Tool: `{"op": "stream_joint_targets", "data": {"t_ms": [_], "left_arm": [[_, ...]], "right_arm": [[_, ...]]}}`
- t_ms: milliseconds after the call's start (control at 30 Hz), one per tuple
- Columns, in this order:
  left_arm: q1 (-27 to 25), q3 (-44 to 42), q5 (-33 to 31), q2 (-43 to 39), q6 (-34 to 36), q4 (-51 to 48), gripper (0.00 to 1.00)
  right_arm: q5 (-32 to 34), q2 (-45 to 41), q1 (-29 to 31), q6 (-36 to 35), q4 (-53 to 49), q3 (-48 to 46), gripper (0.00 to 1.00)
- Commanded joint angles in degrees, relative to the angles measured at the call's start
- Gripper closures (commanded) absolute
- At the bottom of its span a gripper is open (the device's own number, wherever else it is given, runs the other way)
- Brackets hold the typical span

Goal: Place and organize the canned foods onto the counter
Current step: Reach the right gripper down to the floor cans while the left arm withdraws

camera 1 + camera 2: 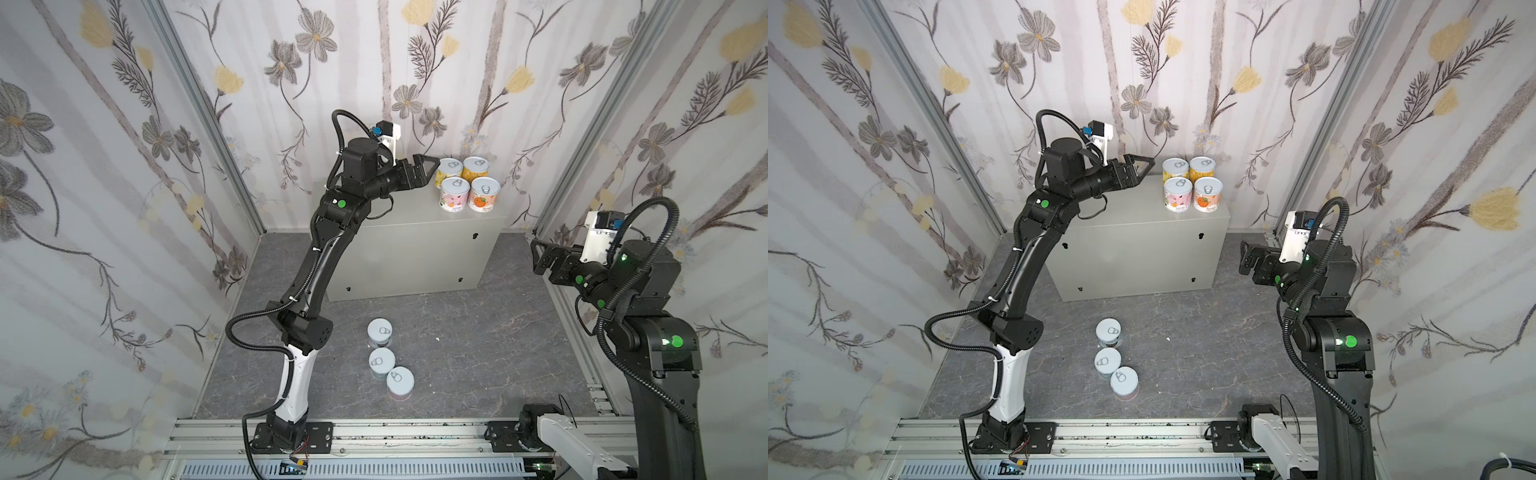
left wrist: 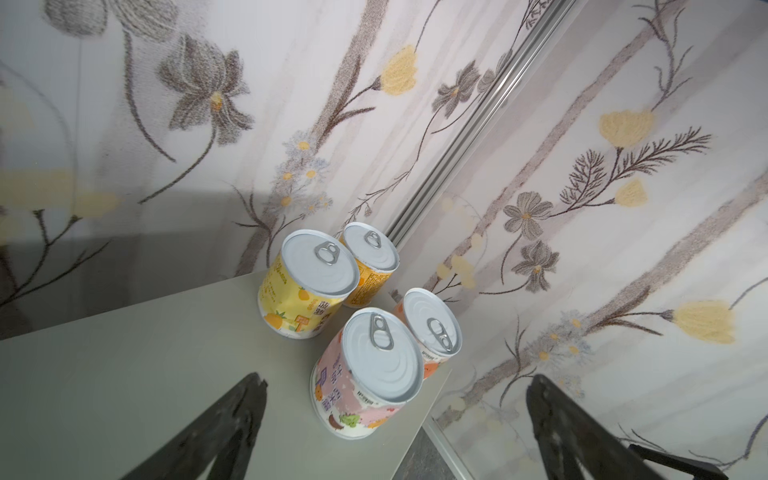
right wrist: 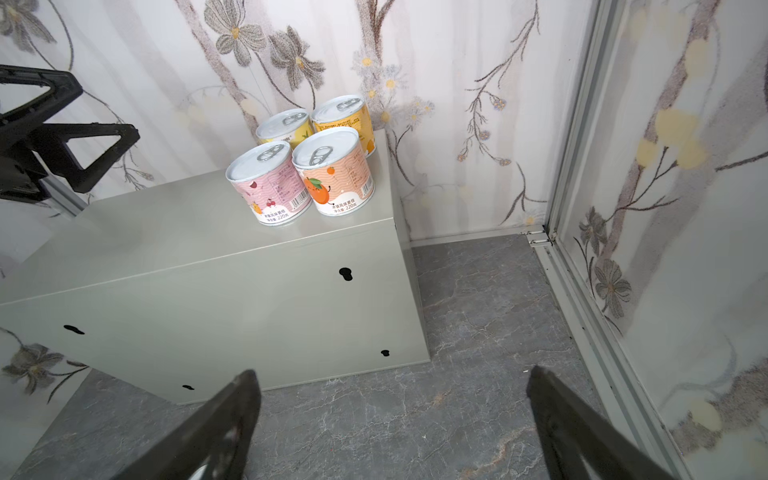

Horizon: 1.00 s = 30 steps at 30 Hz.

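Note:
Several canned foods stand in a tight square at the right end of the counter (image 1: 395, 208) (image 3: 166, 224): a yellow one (image 1: 450, 170) (image 2: 299, 299), an orange-yellow one (image 1: 475, 168), a pink one (image 1: 455, 193) (image 2: 357, 395) (image 3: 270, 187) and an orange one (image 1: 484, 193) (image 3: 332, 174). Three more cans (image 1: 380, 331) (image 1: 382, 360) (image 1: 400, 380) stand upright on the dark floor in front of the counter. My left gripper (image 1: 434, 168) (image 2: 397, 380) hovers open just left of the group, touching nothing. My right gripper (image 1: 536, 253) (image 3: 392, 374) hangs open and empty over the floor, right of the counter.
Floral-papered walls close in the back and both sides, with metal frame posts (image 1: 208, 124) at the corners. The counter's back edge is at the rear wall. The dark marbled floor (image 1: 457, 353) runs to an aluminium rail (image 1: 374, 436) at the front that carries both arm bases.

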Motion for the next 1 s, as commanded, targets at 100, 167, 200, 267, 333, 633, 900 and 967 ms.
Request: {"op": "stream_joint_targets", "data": {"t_ms": [100,167,200,267,333,633,900,967], "left_arm": [[0.5,-8.3,-10.4,-9.1,6.9,-10.5,0.0],[0.4,-11.7,-10.7,-11.8,7.7,-11.3,0.0],[0.4,-13.1,-10.7,-12.9,7.9,-11.7,0.0],[0.4,-16.0,-10.3,-15.1,8.0,-11.6,0.0],[0.4,-18.3,-9.9,-17.0,8.3,-12.2,0.0],[0.4,-21.8,-18.0,-23.6,10.9,-20.4,0.0],[0.4,-32.9,-27.6,-34.6,10.2,-23.5,0.0],[0.4,-37.7,-28.8,-38.4,9.4,-22.1,0.0]], "right_arm": [[-4.3,-2.0,3.3,3.0,3.9,-6.9,0.0],[-4.3,-2.7,5.2,3.7,4.5,-9.1,0.0],[-4.4,-3.0,6.2,4.0,4.8,-10.4,0.0],[-5.7,-3.3,8.0,4.9,5.5,-12.6,0.0],[-6.2,-3.4,10.7,6.1,6.3,-15.0,0.0],[-4.7,-2.1,24.6,12.3,9.9,-25.6,0.0],[-0.4,0.3,38.5,16.5,15.2,-34.2,0.0],[0.3,1.5,42.0,17.2,16.2,-35.7,0.0]]}}
